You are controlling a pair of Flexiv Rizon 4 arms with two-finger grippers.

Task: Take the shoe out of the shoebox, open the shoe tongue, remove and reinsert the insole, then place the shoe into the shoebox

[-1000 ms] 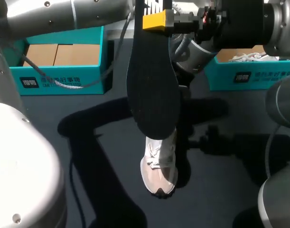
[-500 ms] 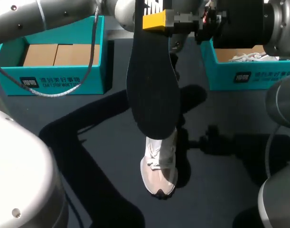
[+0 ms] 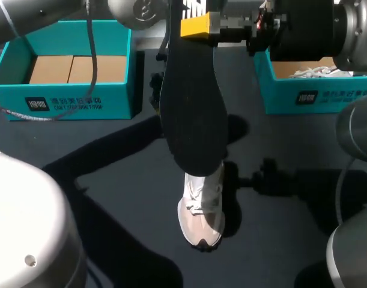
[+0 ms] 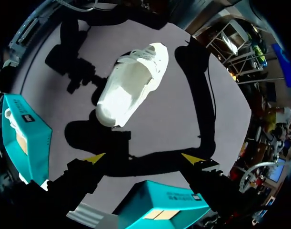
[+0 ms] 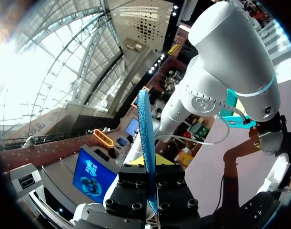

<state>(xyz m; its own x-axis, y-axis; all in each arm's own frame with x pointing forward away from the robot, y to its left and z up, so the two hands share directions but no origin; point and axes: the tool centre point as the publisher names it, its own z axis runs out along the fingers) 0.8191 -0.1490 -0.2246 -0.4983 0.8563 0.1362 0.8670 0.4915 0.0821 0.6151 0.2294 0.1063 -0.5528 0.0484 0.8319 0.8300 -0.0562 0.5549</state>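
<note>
A black insole (image 3: pixel 192 114) hangs upright high over the table, its upper end pinched in my shut right gripper (image 3: pixel 192 24). In the right wrist view the insole (image 5: pixel 145 129) stands edge-on between the fingers of that gripper (image 5: pixel 150 167). Below it a pale pink-white shoe (image 3: pixel 201 210) lies on the dark table with its toe toward the near edge. My left gripper (image 4: pixel 143 157) is open and empty, well above the table, with the shoe (image 4: pixel 131 90) ahead of it. In the head view the insole hides most of the left gripper.
A teal shoebox (image 3: pixel 69 96) with cardboard inserts stands at the back left. A second teal shoebox (image 3: pixel 315 96) holding something white stands at the back right. Both show in the left wrist view, the first (image 4: pixel 159 210) under the gripper, the second (image 4: pixel 28 143) off to its side.
My left arm has swung leftward behind the insole, and its shadow on the table has shifted with it. The right arm, the insole and the shoe have stayed put.
</note>
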